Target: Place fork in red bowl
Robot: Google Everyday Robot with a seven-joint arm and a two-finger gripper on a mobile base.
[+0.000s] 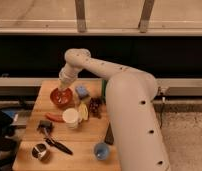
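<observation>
A light wooden table [96,135] stands before a dark wall under a pale rail, and near its far left corner sits the round, shallow red-orange bowl [61,97] with a darker inside. The white arm's gripper [63,90] hangs right over that bowl, its tip at or just inside the rim. The slim silver fork cannot be made out: it may be in the gripper or already in the bowl, and I cannot tell which, but the gripper is closed and just starting to open. Just beside the bowl lie a blue sponge-like block [82,92], a white cup [70,118] and a red chilli-like thing [54,117]; a small blue cup [101,150] sits nearer the front edge. To do this step well, I judge the fork should be released low and centred, so it does not tip over the rim. The arm's bulk hides the table's right side.
</observation>
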